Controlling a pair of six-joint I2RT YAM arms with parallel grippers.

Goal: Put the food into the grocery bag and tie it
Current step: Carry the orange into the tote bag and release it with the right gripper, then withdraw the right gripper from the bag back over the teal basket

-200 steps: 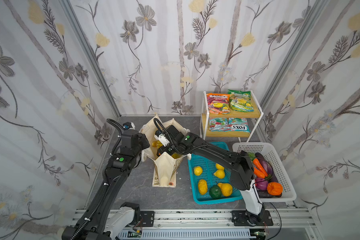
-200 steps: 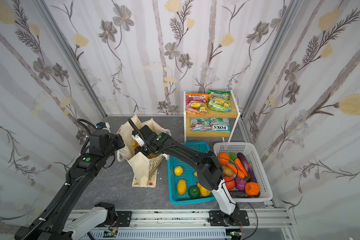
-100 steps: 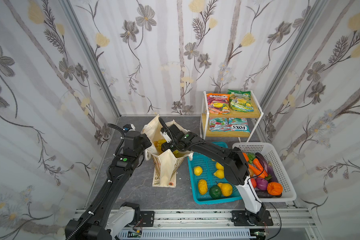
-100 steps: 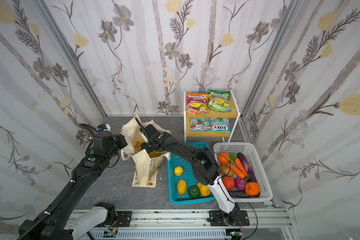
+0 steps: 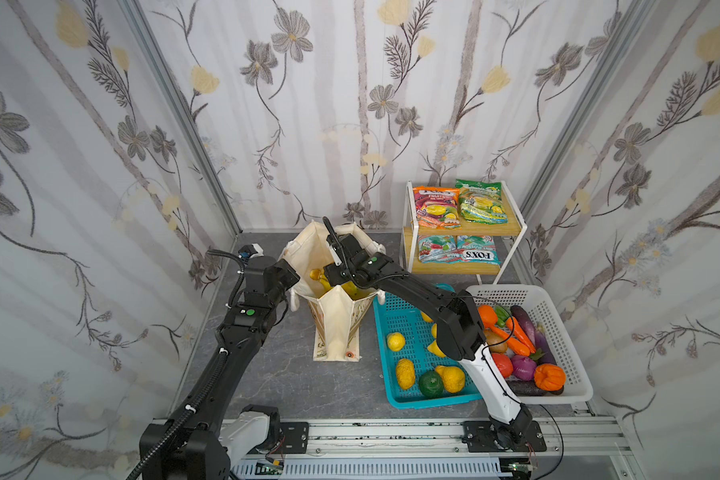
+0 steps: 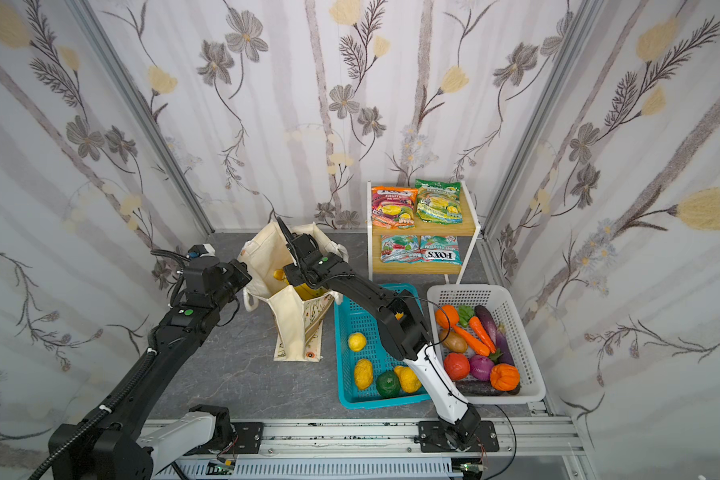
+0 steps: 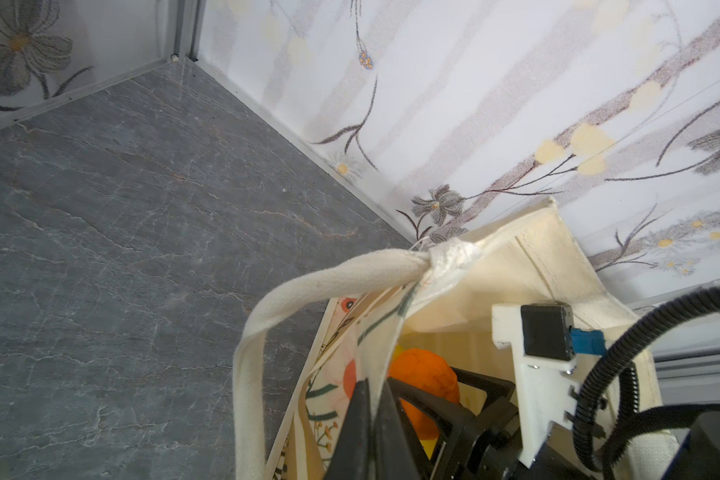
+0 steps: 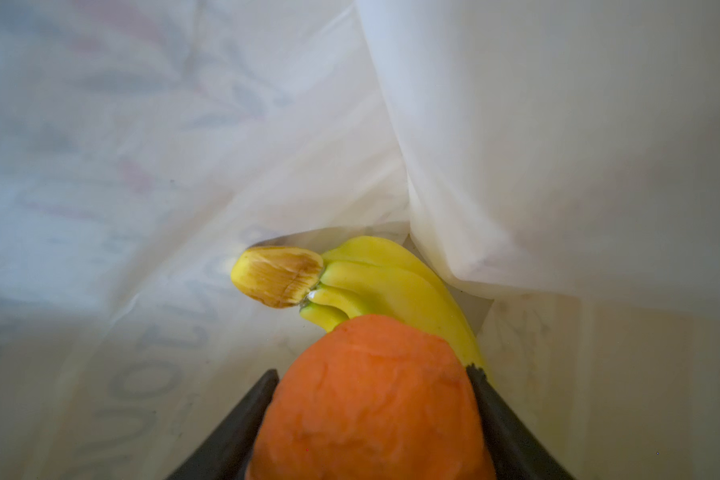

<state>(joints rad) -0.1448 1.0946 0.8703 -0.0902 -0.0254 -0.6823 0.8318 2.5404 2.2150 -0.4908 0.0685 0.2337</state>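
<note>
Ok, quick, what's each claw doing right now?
Left gripper: closed on the grocery bag rim.
Right gripper: tangerine sits between its jaws; gripped or loose, cannot tell.

Left arm (image 5: 233,347) outstretched, left claw (image 7: 373,392) pinched tight; right arm (image 5: 416,293) reaches leftward, right claw (image 8: 373,370) spread wide.

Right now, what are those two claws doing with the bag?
Left gripper shut on tote rim. Right gripper holds tangerine inside tote, above banana bunch. Nothing blocking.

The grocery bag (image 6: 292,322) is held at its rim by the left gripper (image 6: 248,283); a banana bunch (image 6: 279,274) is seen inside
</note>
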